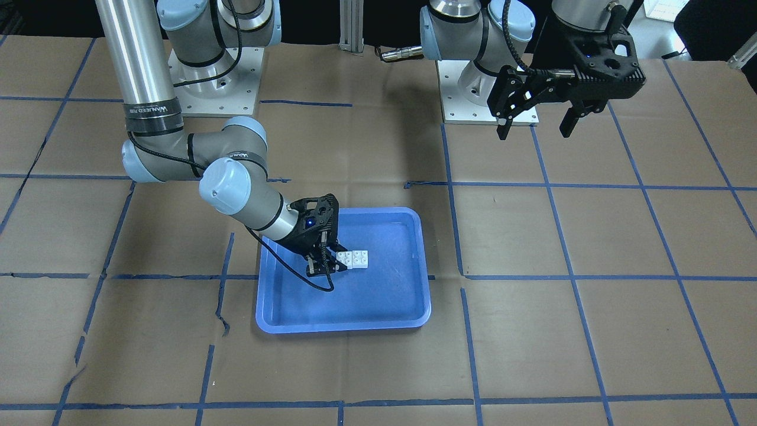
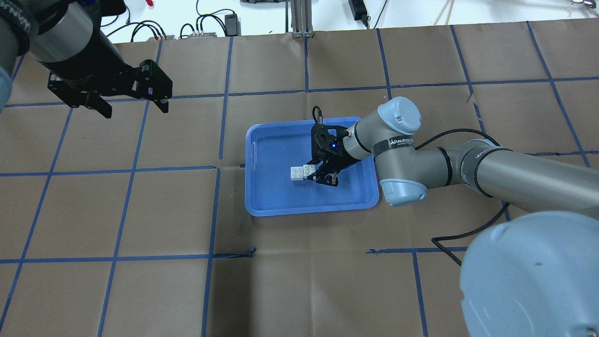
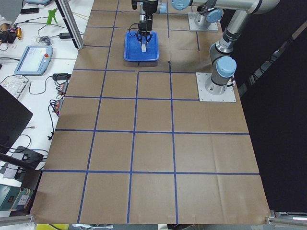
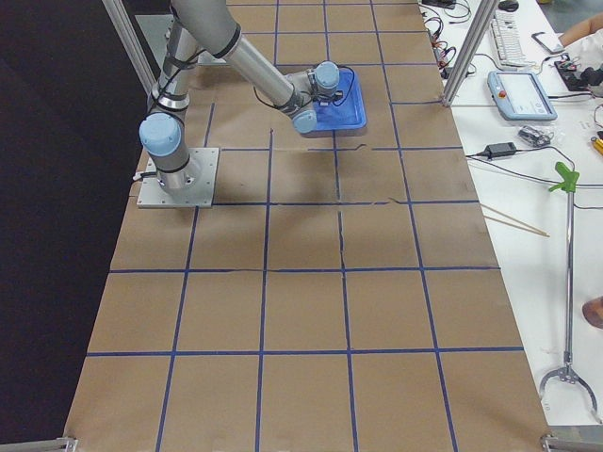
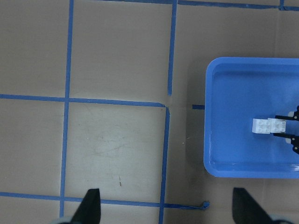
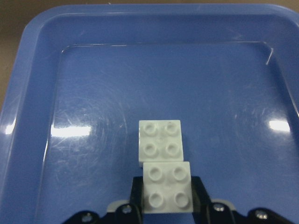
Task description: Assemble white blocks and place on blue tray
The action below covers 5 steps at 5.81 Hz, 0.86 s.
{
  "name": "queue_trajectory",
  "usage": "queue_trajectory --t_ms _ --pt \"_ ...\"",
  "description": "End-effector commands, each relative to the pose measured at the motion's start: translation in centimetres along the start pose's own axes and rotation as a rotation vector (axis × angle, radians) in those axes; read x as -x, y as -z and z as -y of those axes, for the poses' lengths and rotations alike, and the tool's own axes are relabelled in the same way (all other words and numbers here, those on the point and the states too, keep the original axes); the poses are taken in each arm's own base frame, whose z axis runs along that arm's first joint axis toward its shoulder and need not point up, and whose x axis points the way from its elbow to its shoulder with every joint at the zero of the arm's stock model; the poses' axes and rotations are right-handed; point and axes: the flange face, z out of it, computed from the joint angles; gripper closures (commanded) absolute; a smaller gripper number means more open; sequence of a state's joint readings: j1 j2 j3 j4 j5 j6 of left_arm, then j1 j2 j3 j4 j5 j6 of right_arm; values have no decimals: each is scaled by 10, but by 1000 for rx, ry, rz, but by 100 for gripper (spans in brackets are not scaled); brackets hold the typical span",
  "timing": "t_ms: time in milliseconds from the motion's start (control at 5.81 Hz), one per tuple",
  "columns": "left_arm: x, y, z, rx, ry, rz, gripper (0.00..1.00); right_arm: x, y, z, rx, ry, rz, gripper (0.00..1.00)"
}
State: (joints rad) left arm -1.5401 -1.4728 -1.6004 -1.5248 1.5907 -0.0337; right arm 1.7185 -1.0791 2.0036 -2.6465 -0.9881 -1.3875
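Two white blocks [image 6: 161, 142] are joined end to end, offset, and lie inside the blue tray [image 2: 262, 206]. My right gripper [image 2: 323, 179] reaches low into the tray. Its fingers [image 6: 136, 186] press both sides of the near block [image 6: 167, 189]. The blocks also show in the front view [image 1: 353, 259], the overhead view [image 2: 301, 172] and the left wrist view [image 5: 269, 126]. My left gripper [image 2: 133, 107] is open and empty, held high over the bare table, far from the tray. It also shows in the front view [image 1: 535, 127].
The table is covered in brown paper with a grid of blue tape lines [image 2: 220, 168]. The tray [image 1: 343, 325] lies near the table's middle. The arm bases [image 1: 219, 83] stand on the robot's side. A side bench with cables and a teach pendant [image 3: 33, 60] runs beyond the far edge.
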Motion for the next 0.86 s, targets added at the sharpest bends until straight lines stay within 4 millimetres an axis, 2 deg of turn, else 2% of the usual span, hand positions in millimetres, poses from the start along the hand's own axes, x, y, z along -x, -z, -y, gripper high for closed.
queue_trajectory --t_ms 0,516,689 --pt "0 0 0 1 0 0 1 3 -1 0 0 -2 4 72" --pt "0 -1 0 2 0 2 1 3 0 0 0 -1 3 70" --pt "0 -1 0 3 0 0 1 3 0 0 0 -1 3 65"
